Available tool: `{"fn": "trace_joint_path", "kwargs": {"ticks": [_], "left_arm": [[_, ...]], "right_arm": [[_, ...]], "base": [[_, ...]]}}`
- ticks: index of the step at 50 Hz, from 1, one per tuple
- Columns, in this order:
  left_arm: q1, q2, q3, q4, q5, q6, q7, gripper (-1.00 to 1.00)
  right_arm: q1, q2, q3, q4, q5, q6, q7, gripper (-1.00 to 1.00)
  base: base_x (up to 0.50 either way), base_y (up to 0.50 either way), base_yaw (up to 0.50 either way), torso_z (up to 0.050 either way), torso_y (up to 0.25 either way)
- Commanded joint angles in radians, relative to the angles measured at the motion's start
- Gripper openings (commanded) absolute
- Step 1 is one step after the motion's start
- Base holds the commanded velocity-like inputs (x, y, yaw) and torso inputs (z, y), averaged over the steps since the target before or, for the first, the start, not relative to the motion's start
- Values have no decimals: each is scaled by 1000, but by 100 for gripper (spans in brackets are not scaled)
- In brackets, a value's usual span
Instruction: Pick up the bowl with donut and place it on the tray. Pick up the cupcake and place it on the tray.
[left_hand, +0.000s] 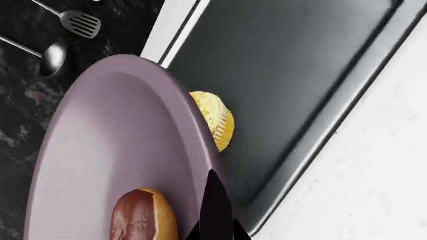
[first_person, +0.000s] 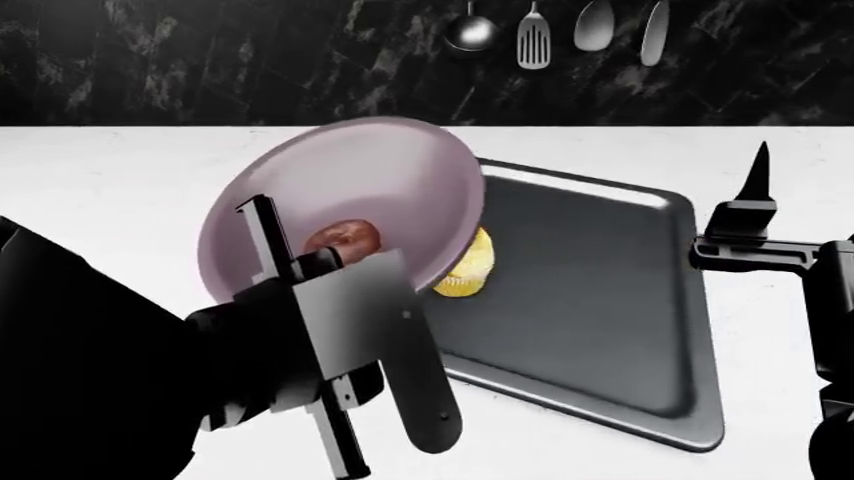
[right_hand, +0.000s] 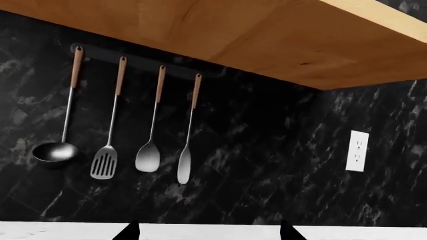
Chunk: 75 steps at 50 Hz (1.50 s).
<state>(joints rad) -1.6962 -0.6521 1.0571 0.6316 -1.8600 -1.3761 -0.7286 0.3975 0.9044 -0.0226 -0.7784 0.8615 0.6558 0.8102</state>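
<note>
Left wrist: left gripper (left_hand: 215, 220) clamped on the bowl (left_hand: 113, 150) rim, donut (left_hand: 142, 216) inside, bowl overlapping the tray (left_hand: 293, 75) edge with the cupcake (left_hand: 215, 119) on the tray just behind the rim. Head: bowl (first_person: 350, 195) held tilted above the tray's (first_person: 601, 300) near-left corner, cupcake (first_person: 467, 270) tucked under it; right gripper (first_person: 758, 215) off the tray's right side. Right wrist: right fingertips spread apart, holding nothing, facing the hanging utensils (right_hand: 127, 125).

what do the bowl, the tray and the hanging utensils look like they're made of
The bowl looks like matte ceramic or plastic: smooth mauve-grey with soft shading and no sharp glints, so either is possible. The tray looks like dark metal, with a brighter sheen along its raised rim. The hanging utensils seem to be polished steel heads and shafts with wooden handles, going by their silvery shine and brown grips.
</note>
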Motion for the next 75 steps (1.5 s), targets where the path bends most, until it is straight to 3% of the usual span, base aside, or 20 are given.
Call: {"fn": "trace_joint_path", "kwargs": {"ticks": [1,35,51,75], "left_arm": [[-72,18,18,-6,-40,-9,-48,-100],[-83,17,29,-2,-19,9,-24,-100],[-75,25,29,1,17,16,3,-100],[-108,169,46,-39,298,-29,306,-100]], "right_arm": [[-8,-4,0,8,-7,-10,-4,100],[-24,-6,8,13,-11,-24,-7,100],[-40,-9,9,15,-8,-39,-21,100],[-46,-11,15,24,-11,-45,-18,100]], "base": [[0,-484,0,0,0],[0,-422,0,0,1],[0,-83,0,0,1],[0,0,0,0,1]]}}
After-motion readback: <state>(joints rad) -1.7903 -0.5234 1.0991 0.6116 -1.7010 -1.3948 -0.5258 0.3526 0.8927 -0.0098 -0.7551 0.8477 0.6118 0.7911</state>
